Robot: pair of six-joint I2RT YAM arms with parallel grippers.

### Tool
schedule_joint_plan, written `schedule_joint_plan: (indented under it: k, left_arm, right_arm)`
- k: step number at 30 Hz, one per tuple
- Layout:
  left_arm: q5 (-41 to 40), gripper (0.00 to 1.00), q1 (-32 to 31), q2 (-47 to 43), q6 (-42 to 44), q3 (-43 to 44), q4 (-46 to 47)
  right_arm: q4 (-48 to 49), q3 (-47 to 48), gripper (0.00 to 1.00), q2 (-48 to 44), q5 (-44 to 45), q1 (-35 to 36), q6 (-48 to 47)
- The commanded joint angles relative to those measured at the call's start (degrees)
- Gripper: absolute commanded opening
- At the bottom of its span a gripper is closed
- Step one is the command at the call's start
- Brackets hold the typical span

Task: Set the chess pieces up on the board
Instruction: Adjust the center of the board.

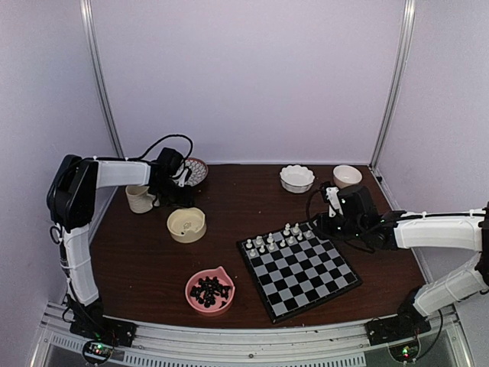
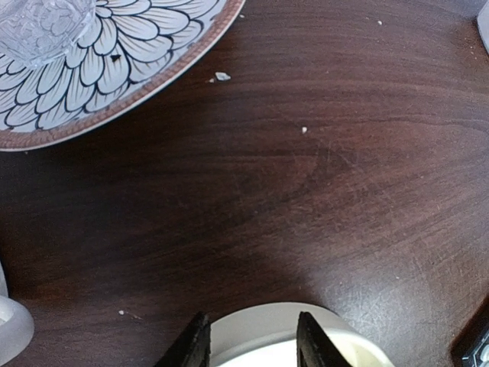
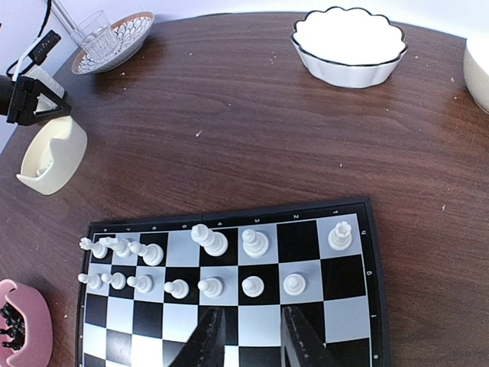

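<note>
The board (image 1: pixel 306 277) lies at the centre right of the table. Cream-white chess pieces (image 1: pixel 271 241) stand in two rows along its far edge, several in each row (image 3: pixel 210 287), with gaps in the back row. Black pieces fill a pink bowl (image 1: pixel 209 291). My right gripper (image 1: pixel 318 224) hovers over the board's far right part; in the right wrist view it (image 3: pixel 252 336) is open and empty just in front of the pawn row. My left gripper (image 1: pixel 182 200) is open and empty at the far rim of a cream bowl (image 2: pixel 267 329), which also shows in the top view (image 1: pixel 186 225).
A petal-patterned plate (image 2: pixel 99 69) carrying a glass stands at the back left (image 1: pixel 195 171). A cream cup (image 1: pixel 139 199) is left of the cream bowl. A white scalloped bowl (image 1: pixel 296 178) and a beige bowl (image 1: pixel 347 176) stand at the back right.
</note>
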Motion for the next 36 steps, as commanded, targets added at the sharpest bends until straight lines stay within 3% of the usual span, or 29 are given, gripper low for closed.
schedule_joint_plan:
  k: [1, 16, 25, 36]
  left_arm:
    - [2.6, 0.37, 0.6, 1.0, -0.4, 1.0, -2.1]
    - [5.2, 0.38, 1.3, 0.4, -4.3, -1.5, -4.5]
    - [7.7, 0.38, 1.5, -5.4, -8.2, -10.6, -2.6]
    - [13.6, 0.38, 1.4, -19.1, -11.3, -27.4, 4.4]
  right_arm:
    - [0.8, -0.6, 0.28, -1.2, 0.9, -0.2, -0.6]
    - [0.8, -0.7, 0.28, -1.5, 0.7, -0.2, -0.6]
    - [0.8, -0.8, 0.28, -1.8, 0.6, -0.3, -0.6]
    - [0.9, -0.8, 0.28, -2.0, 0.3, -0.2, -0.7]
